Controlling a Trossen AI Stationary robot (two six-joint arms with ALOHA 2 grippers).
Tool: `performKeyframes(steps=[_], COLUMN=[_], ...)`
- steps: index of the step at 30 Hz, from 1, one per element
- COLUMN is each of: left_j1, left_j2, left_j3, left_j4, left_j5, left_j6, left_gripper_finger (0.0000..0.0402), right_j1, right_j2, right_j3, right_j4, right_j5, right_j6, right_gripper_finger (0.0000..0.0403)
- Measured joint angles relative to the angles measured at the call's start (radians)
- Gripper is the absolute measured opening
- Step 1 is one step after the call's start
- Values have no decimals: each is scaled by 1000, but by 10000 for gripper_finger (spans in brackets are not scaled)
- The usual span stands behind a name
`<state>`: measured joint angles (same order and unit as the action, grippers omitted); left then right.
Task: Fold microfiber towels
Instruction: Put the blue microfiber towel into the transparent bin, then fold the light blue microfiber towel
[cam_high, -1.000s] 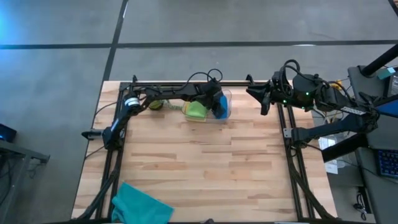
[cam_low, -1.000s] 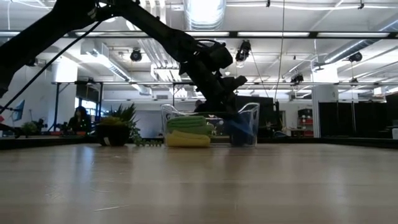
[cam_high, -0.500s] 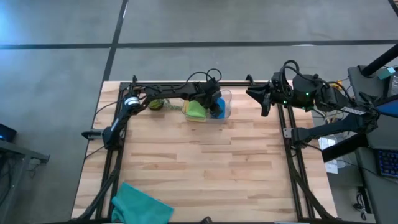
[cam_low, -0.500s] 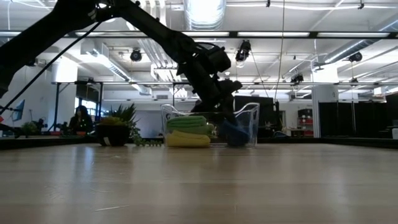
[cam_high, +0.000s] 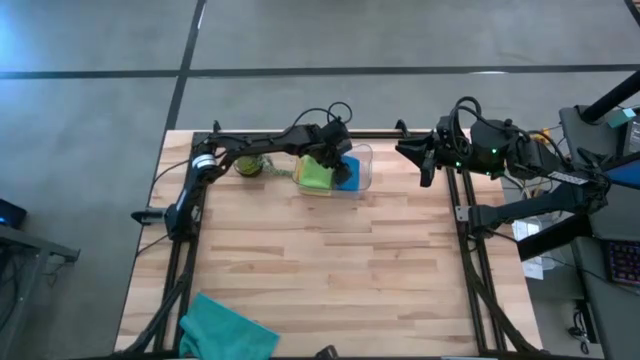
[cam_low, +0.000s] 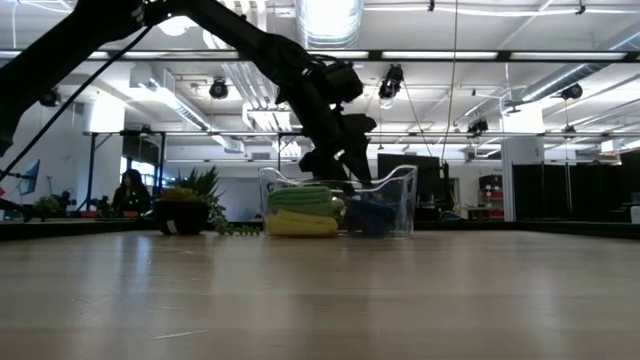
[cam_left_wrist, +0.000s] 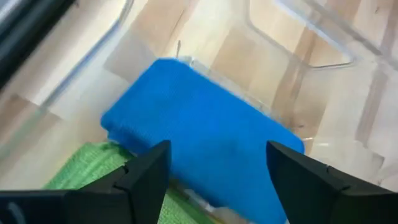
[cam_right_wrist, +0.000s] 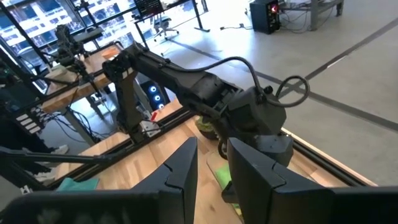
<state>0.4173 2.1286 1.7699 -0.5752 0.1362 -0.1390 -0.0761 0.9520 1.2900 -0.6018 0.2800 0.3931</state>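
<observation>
In the high view, a teal towel (cam_high: 226, 329) lies crumpled at the lower left of the frame, on the near edge of the wooden bench (cam_high: 320, 260), well apart from everything else. Higher up and a little to the right, a small green plant (cam_high: 249, 167) sits near the back edge of the bench. Just to the right of the plant is a clear plastic bin (cam_high: 362, 170), at the upper middle of the frame. Inside the bin, a lime green towel (cam_high: 314, 174) lies folded on the left side, and a blue towel (cam_high: 349, 177) lies folded on the right side. In the low view, a yellow towel (cam_low: 300, 226) lies under the green one in the bin. The left gripper (cam_high: 334, 152) hangs just above the bin, over the towels. Its fingers (cam_left_wrist: 149, 180) are spread wide and hold nothing; the blue towel lies below them in the left wrist view. At the upper right of the frame, the right gripper (cam_high: 424, 162) waits over the back right part of the bench, well apart from the bin. Its fingers are close together with only a thin gap between them, and they hold nothing.
</observation>
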Motion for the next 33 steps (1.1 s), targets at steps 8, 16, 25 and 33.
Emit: performKeyframes(steps=[8, 16, 25, 33], left_j1=[-18, -60, -72, -64], left_j2=[-18, 30, 36, -192], left_j3=[-1, -5, 0, 10], left_j4=[3, -28, -52, -109], left_j5=[-23, 11, -27, -93], left_j6=[199, 322, 303, 292], left_gripper_finger=[227, 42, 24, 24], right_j1=[0, 0, 0, 0], right_j2=[0, 0, 0, 1], right_j3=[0, 0, 0, -9], right_j4=[5, 7, 8, 10], right_j5=[-1, -1, -1, 0], right_j6=[7, 7, 18, 6], right_gripper_finger=[84, 84, 84, 84])
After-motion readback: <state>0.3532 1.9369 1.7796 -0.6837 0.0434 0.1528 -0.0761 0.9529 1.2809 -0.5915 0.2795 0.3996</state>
